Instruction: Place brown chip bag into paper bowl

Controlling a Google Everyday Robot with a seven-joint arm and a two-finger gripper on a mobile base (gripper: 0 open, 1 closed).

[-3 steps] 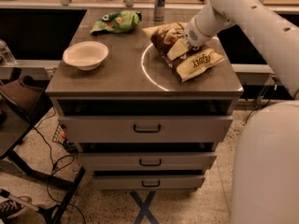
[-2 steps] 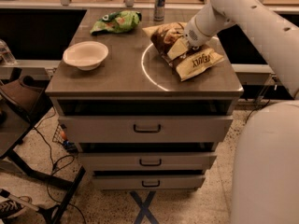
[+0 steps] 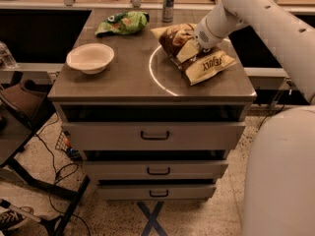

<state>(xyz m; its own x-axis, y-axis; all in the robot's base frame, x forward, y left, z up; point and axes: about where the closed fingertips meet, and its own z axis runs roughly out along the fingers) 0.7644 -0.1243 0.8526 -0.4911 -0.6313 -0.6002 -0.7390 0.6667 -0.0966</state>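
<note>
The brown chip bag (image 3: 183, 49) lies on the right half of the cabinet top, its dark middle toward the back and a pale yellow lettered end toward the front right. My gripper (image 3: 196, 47) comes down from the white arm at the upper right and rests on the bag's middle. The paper bowl (image 3: 90, 58) sits off-white and empty on the left side of the top, well apart from the bag and the gripper.
A smaller green bag (image 3: 123, 22) lies at the back left and a can (image 3: 168, 4) stands at the back edge. The cabinet top (image 3: 123, 85) has drawers (image 3: 155, 135) below it. A dark chair (image 3: 19, 100) stands to the left, with cables on the floor.
</note>
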